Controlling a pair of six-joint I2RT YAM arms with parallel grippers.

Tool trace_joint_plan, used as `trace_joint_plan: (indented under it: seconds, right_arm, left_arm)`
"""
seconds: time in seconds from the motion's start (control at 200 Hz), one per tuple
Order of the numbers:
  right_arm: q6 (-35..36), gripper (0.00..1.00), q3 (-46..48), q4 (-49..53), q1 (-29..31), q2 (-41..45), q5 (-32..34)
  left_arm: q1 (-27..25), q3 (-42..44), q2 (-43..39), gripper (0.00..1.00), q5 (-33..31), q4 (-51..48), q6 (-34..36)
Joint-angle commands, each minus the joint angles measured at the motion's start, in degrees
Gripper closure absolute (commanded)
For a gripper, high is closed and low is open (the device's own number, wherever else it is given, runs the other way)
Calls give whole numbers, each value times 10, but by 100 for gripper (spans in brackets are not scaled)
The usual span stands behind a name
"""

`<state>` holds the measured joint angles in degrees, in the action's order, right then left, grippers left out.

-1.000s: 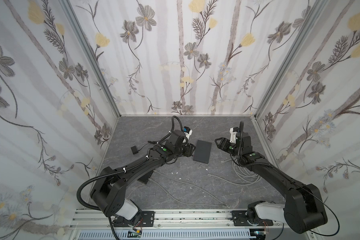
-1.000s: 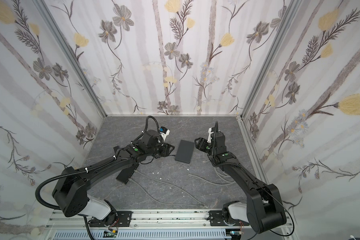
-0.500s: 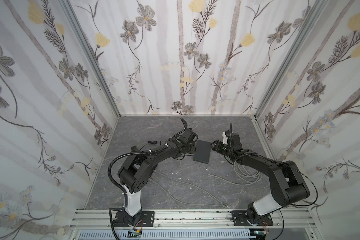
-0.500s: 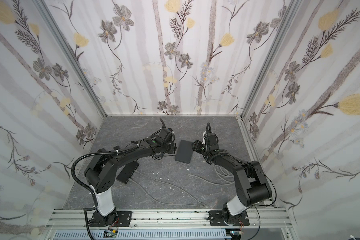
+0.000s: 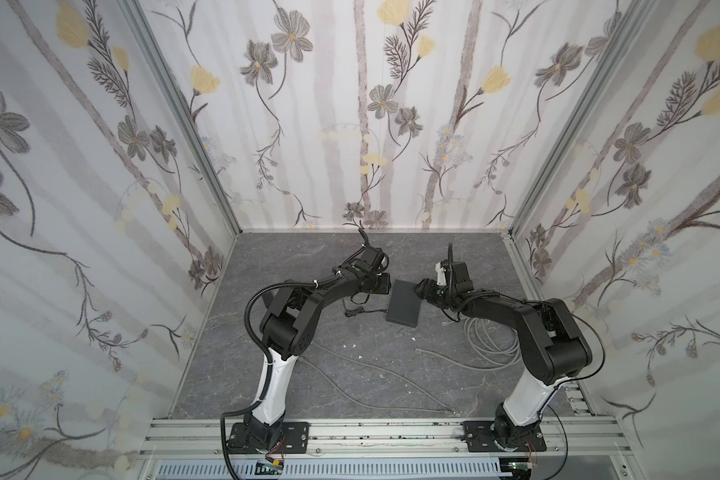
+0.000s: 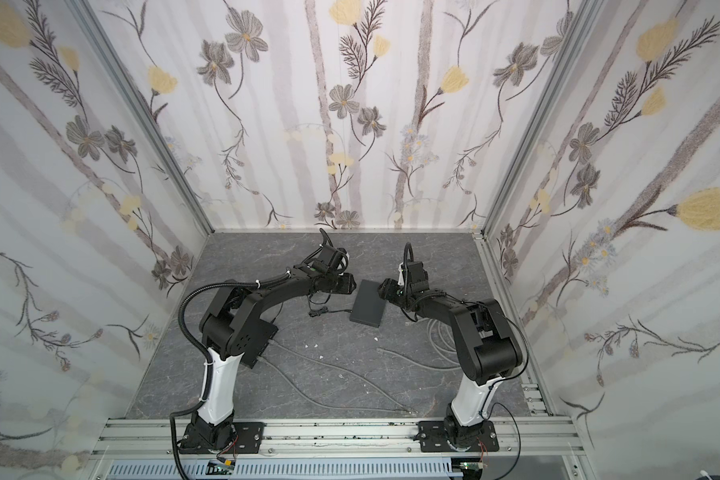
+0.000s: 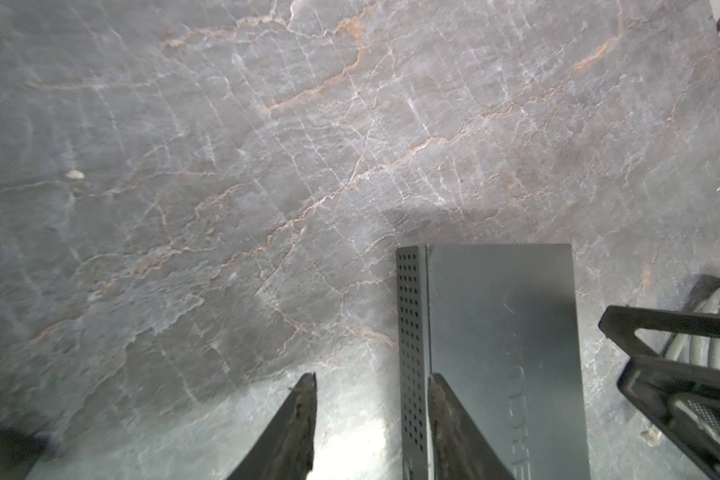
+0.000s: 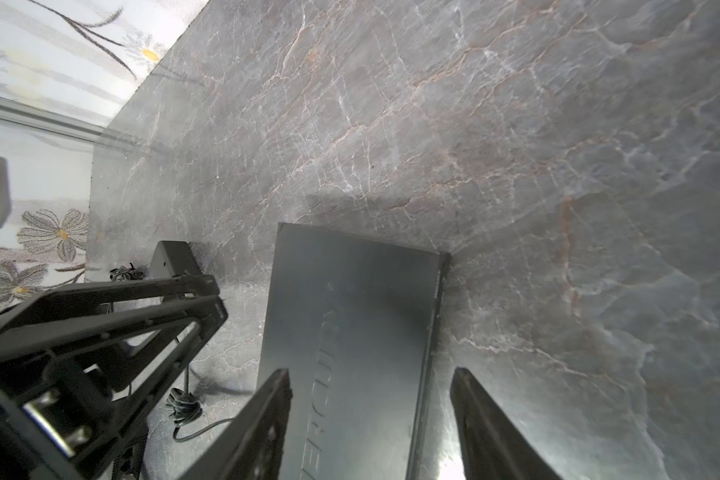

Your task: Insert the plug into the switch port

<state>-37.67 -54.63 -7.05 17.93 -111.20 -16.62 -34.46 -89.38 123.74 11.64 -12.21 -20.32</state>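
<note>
The switch [image 5: 404, 306] is seen mid-frame on the worktop [image 5: 308, 257]; the left claw [image 7: 371, 376] and right claw [image 8: 371, 370] are spread apart beside it.

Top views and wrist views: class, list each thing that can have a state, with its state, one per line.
switch: lying flat on the table
grey cable: coiled, loose
plug: on the table, unplugged, not held
left gripper: open, empty
right gripper: open, empty
</note>
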Motion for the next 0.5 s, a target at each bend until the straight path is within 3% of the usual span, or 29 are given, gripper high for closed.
trace_joint_plan:
  seconds: [0.0,0.18,0.495]
  right_arm:
    - [-1,38,-17,15,0,-18,-22]
    - [12,38,-38,34,0,-37,-35]
    - [33,38,-44,45,9,-45,-51]
  left_arm:
    - [-1,-5,13,54,53,41,-18]
    - [-12,18,14,54,74,63,-40]
    - [-24,139,-50,54,76,118,-66]
